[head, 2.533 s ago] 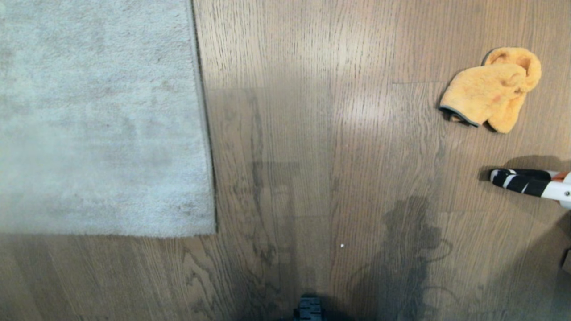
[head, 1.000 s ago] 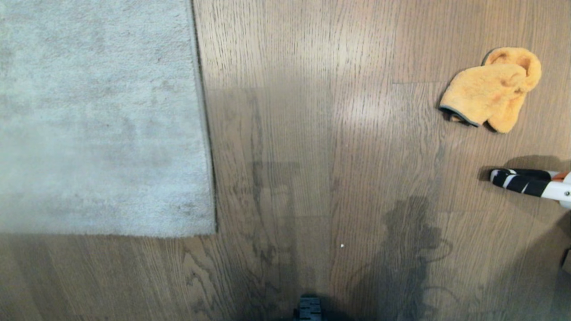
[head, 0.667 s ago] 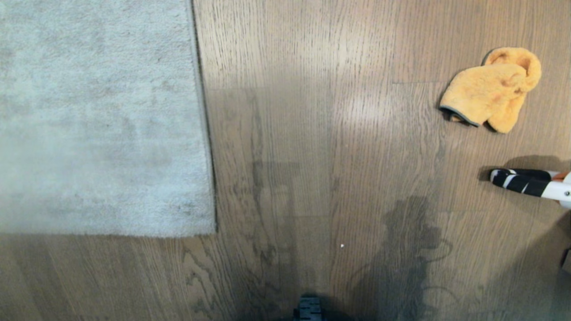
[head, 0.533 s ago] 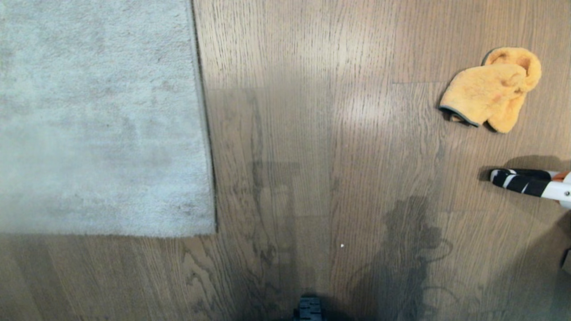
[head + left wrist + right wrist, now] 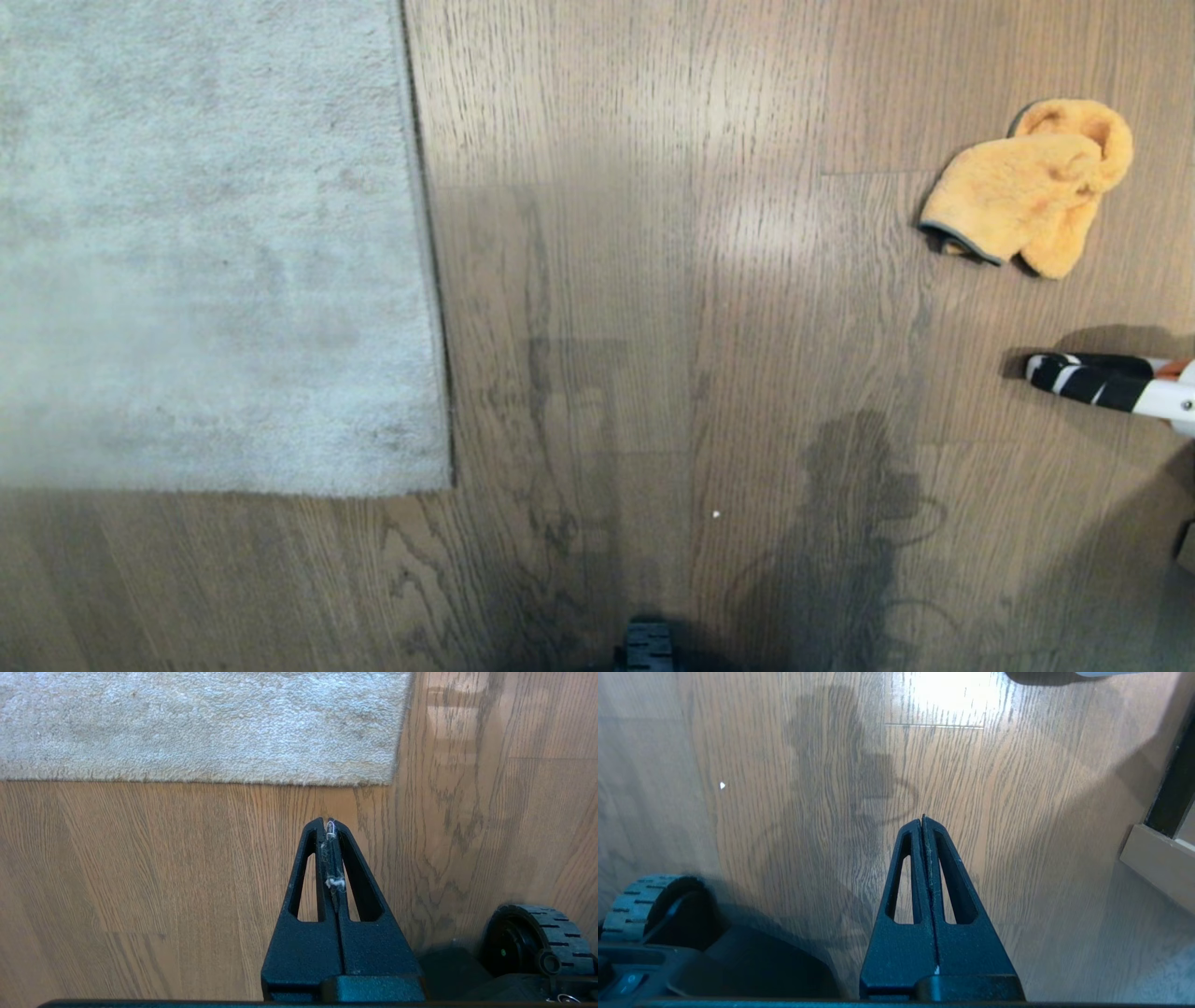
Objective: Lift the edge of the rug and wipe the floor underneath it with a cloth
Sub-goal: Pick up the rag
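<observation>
Rug edge (image 5: 425, 280) lay flat on the floor (image 5: 653, 280), square corner (image 5: 446, 483) down, nothing lifted. It sat toward the robot's left in the head view; the left wrist view showed the same corner (image 5: 390, 777) just ahead of the left gripper (image 5: 331, 823). That gripper was clamped shut on nothing, only bits of pale lint stuck between the fingers, hovering over bare planks short of the rug. Right gripper (image 5: 923, 820) was also pinched shut and empty, over bare floor, well apart from the cloth.

Cloth (image 5: 1027, 187) was crumpled on the floor at the far right in the head view, well apart from the rug, untouched by either gripper.

Progress, judged: basically at the start. Nothing done yet; cloth not picked up, rug not raised, no wiping. All left: grab cloth, lift edge, wipe underneath, probably lay the edge back down.

Counts: one rug, one orange cloth, two grippers, one black-and-white striped object (image 5: 1092, 381) with a white end lying near the cloth on the right, one tiny white speck (image 5: 716, 514) on the planks, and one base wheel in each wrist view (image 5: 537, 940).
</observation>
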You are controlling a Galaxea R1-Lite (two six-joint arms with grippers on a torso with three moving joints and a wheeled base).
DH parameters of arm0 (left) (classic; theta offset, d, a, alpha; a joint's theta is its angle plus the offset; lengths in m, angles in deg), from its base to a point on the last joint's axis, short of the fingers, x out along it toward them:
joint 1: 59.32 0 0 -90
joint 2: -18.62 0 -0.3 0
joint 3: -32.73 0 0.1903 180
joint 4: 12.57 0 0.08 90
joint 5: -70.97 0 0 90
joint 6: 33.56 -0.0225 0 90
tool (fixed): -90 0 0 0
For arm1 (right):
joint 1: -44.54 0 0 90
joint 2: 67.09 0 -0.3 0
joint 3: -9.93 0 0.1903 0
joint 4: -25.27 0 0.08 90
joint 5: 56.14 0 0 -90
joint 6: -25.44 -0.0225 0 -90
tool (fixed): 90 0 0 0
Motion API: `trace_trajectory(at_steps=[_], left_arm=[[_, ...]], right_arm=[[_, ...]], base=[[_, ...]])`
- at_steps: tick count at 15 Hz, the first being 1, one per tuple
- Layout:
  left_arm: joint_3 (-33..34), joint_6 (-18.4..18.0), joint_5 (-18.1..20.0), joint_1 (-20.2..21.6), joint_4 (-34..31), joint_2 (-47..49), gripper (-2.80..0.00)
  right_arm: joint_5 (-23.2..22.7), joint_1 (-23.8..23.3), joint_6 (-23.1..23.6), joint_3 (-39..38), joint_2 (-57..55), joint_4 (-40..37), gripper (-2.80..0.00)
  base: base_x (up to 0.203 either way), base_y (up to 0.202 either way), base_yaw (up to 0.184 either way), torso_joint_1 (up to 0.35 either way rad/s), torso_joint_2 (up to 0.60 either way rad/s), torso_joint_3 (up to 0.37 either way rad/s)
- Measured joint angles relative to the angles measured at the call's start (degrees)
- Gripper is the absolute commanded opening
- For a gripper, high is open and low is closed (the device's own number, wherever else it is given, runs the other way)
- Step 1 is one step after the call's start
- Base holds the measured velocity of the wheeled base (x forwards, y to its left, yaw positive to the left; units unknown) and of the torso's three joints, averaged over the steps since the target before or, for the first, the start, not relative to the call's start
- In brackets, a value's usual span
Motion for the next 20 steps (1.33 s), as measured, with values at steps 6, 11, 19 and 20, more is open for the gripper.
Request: trace_trajectory(at_steps=[6, 11, 19, 20], left_arm=[[0.0, 0.0, 0.0, 0.0, 0.0, 0.0, -2.80], [0.0, 0.0, 0.0, 0.0, 0.0, 0.0, -2.80], [0.0, 0.0, 0.0, 0.0, 0.0, 0.0, -2.80], [0.0, 0.0, 0.0, 0.0, 0.0, 0.0, -2.80]], right_arm=[[-3.1, 0.2, 0.4, 5.0, -4.2, -0.2, -2.80], [-3.6, 1.4, 1.3, 8.4, -11.4, 0.1, -2.80], [-3.6, 10.3, 3.0, 12.7, -29.8, 9.8, -2.80], [-3.7, 11.2, 2.9, 12.7, -33.1, 12.8, -2.80]], base=[[0.000, 0.000, 0.000, 0.000, 0.00, 0.000], [0.000, 0.000, 0.000, 0.000, 0.00, 0.000], [0.000, 0.000, 0.000, 0.000, 0.00, 0.000], [0.000, 0.000, 0.000, 0.000, 0.00, 0.000]])
